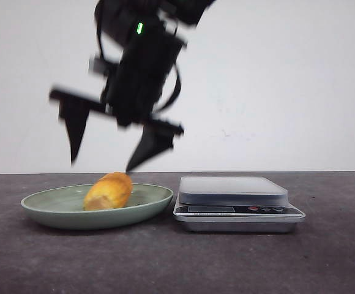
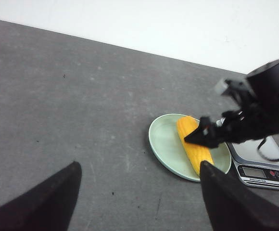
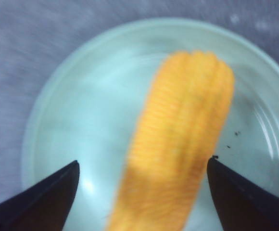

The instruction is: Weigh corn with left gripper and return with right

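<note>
The corn (image 1: 108,190) is a yellow-orange cob lying in a pale green plate (image 1: 55,205) left of the scale (image 1: 232,191). My right gripper (image 1: 101,164) hangs open just above the corn, one finger on each side of it and clear of it. In the right wrist view the corn (image 3: 178,144) lies between the open fingers of the right gripper (image 3: 142,161) on the plate (image 3: 72,120). My left gripper (image 2: 139,163) is open and empty over bare table, well back from the plate (image 2: 163,144) and the corn (image 2: 193,144). It does not show in the front view.
A silver digital kitchen scale (image 2: 262,168) with a flat empty platform stands right beside the plate. The right arm (image 2: 269,96) reaches over the scale toward the plate. The tabletop (image 2: 57,96) is dark grey, with a white wall behind.
</note>
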Robot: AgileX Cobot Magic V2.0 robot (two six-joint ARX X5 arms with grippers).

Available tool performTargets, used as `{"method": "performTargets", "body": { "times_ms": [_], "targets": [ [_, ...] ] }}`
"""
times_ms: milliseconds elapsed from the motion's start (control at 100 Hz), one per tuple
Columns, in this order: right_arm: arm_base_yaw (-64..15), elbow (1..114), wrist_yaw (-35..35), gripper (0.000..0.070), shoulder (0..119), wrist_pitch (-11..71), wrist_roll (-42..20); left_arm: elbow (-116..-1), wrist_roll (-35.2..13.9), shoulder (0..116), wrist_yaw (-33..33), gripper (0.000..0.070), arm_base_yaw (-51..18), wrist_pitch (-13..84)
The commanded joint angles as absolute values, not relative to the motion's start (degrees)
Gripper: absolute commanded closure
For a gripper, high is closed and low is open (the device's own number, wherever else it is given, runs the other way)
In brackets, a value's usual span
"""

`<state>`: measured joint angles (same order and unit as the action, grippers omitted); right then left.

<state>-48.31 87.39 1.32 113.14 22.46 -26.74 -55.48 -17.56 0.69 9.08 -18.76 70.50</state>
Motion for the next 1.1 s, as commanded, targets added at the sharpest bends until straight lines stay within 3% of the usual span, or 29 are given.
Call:
{"method": "performTargets", "body": {
  "times_ms": [0,440,840,1090],
  "targets": [
    [-48.6,89.3,1.2,0.0162,110.0,22.9,-24.4,-56.2,-17.4,0.4,9.2,0.023,-18.8,69.9],
    [-39.2,89.3,-9.1,0.0162,86.2,45.4,-11.1,-56.2,-17.4,0.4,9.2,0.023,-18.8,69.9],
    [-22.3,89.3,-7.0,0.0162,66.2,56.6,-6.8,-56.2,-17.4,0.4,9.2,0.023,-18.8,69.9],
    [-19.6,87.1,-6.0,0.0163,51.6,60.6,-6.4,-56.1,-17.4,0.4,9.2,0.023,-18.8,69.9]
  ]
}}
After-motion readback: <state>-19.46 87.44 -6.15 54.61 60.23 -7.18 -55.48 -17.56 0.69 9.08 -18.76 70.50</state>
